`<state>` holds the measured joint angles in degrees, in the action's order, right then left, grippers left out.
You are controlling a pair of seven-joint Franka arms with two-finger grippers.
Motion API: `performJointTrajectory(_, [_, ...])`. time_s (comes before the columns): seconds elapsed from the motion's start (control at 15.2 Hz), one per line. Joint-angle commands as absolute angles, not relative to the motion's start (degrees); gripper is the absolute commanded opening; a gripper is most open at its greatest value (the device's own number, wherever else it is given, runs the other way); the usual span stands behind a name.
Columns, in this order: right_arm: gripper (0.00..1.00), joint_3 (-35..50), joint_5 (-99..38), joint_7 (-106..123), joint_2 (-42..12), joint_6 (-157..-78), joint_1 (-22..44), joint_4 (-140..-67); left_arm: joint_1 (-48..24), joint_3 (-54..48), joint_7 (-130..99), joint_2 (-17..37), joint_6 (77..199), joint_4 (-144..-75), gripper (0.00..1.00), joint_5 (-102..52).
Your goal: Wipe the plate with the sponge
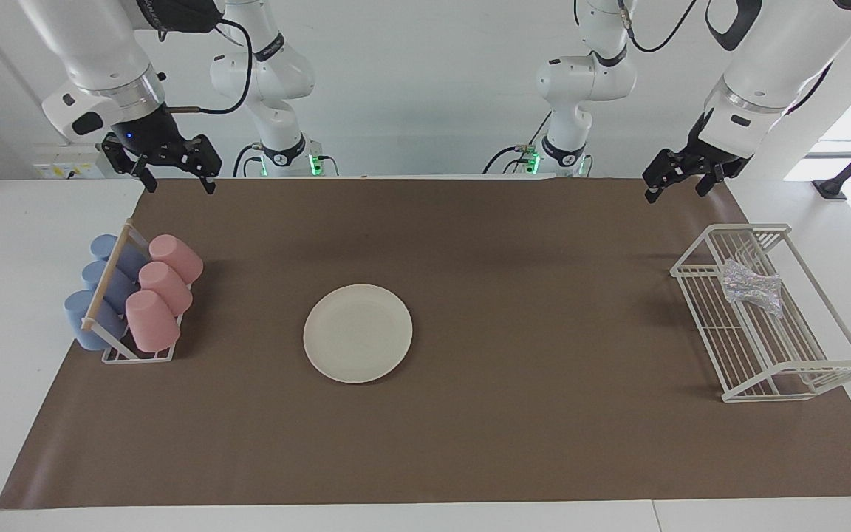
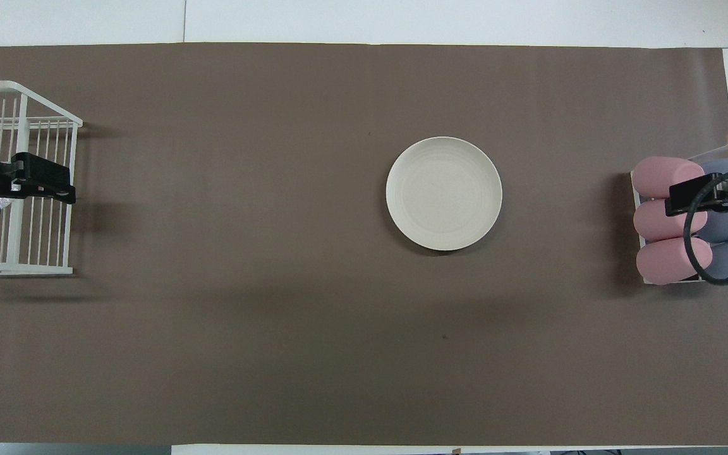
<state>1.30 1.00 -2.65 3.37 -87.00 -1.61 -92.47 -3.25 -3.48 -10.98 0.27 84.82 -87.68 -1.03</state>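
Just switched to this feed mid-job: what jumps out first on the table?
The cream plate lies alone mid-table on the brown mat. A rack of pink and blue cups stands at the right arm's end, and the shiny silver sponge sits in the white wire basket at the left arm's end. The left hand and right hand hang open and empty above the two racks.

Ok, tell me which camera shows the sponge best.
The facing view. There the sponge lies in plain sight inside the white wire rack, crinkly and silvery. In the overhead view the left tool hangs over the rack and covers nearly all of it; only a sliver of silver shows beside the tool.
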Motion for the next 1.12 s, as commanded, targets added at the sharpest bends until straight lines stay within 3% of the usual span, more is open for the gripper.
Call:
performJointTrajectory(0.0, [1.00, 1.3, 1.1, -3.6, 3.6, -85.9, -1.9, -92.1, -2.7, -3.5, -10.3, -0.3, 85.3, -88.1, 1.00, -1.4])
performJointTrajectory(0.53, [1.00, 1.5, 1.5, -3.2, 3.4, -81.9, -1.8, -90.7, 0.1, -3.4, -10.9, -0.3, 87.6, -88.2, 1.00, -1.7])
performJointTrajectory(0.72, [1.00, 1.5, 1.4, -3.3, 3.3, -82.5, -1.8, -90.5, -0.4, -3.5, -12.0, -1.9, 90.5, -92.1, 1.00, -0.1])
performJointTrajectory(1.05, [1.00, 1.7, 1.4, -3.6, 3.5, -84.6, -1.7, -91.3, -3.3, -4.0, -13.5, 0.5, 95.1, -95.9, 1.00, 12.8])
